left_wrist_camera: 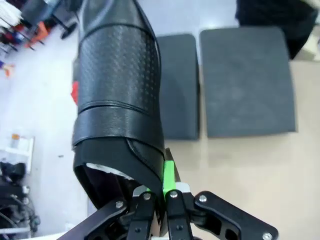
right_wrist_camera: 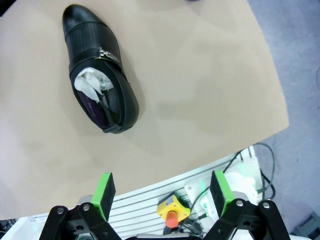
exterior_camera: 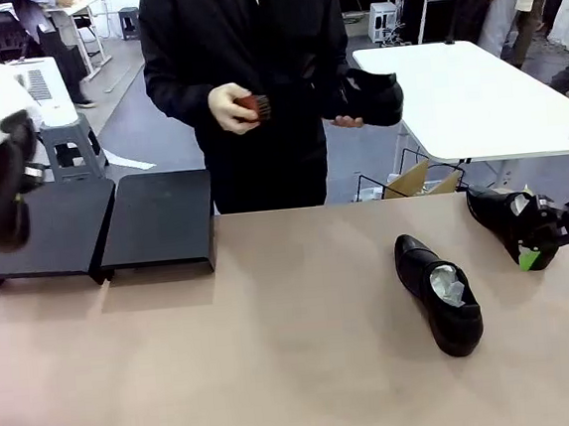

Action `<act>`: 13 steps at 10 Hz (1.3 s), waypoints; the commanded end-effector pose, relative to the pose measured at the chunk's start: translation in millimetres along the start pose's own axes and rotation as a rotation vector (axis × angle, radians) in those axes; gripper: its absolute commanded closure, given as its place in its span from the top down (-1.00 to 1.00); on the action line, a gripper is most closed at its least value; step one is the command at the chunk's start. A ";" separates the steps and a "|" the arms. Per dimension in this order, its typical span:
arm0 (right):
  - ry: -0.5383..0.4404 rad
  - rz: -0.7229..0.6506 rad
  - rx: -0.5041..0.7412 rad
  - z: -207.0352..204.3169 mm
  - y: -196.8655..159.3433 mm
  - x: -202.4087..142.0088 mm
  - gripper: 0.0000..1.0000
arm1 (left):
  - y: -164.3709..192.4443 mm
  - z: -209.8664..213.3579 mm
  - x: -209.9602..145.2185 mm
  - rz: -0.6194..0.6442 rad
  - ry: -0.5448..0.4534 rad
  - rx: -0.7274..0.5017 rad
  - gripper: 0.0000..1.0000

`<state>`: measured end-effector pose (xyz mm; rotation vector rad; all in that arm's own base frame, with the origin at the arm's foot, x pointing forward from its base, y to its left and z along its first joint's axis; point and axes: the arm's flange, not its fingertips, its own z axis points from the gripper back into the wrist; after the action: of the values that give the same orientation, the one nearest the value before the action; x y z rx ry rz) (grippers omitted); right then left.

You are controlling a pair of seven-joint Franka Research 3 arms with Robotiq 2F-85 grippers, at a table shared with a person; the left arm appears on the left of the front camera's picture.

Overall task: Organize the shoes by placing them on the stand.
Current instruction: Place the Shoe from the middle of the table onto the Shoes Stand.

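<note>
In the left wrist view my left gripper point(left_wrist_camera: 160, 196) is shut on the heel rim of a glossy black shoe point(left_wrist_camera: 120, 95), which hangs above the floor beside the stand point(left_wrist_camera: 247, 82). In the front view that gripper point(exterior_camera: 0, 203) sits at the far left, by the left end of the stand point(exterior_camera: 160, 219), two low black panels side by side. A second shoe point(exterior_camera: 439, 294) point(right_wrist_camera: 100, 75), stuffed with white paper, lies on the table at centre-right. My right gripper point(exterior_camera: 523, 242) point(right_wrist_camera: 162, 192) is open and holds nothing, near the table's right edge. The person holds a third shoe point(exterior_camera: 369, 96) and a brown brush point(exterior_camera: 252, 106).
The tan tabletop point(exterior_camera: 227, 358) is bare in the middle and front. A white table point(exterior_camera: 474, 97) stands behind on the right. Below the table's edge, the right wrist view shows a yellow box with a red button point(right_wrist_camera: 170, 212) and cables.
</note>
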<state>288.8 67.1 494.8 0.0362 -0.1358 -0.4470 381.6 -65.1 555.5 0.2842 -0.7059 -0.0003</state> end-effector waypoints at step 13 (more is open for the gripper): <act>-0.003 0.011 0.023 -1.0 2.9 2.5 1.00 | 48.1 -166.8 20.6 -0.118 -0.031 0.061 -1.00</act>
<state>289.1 67.1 494.4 0.0361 -0.1347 -0.4468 486.3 30.8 458.0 0.3408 -0.6515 -0.1105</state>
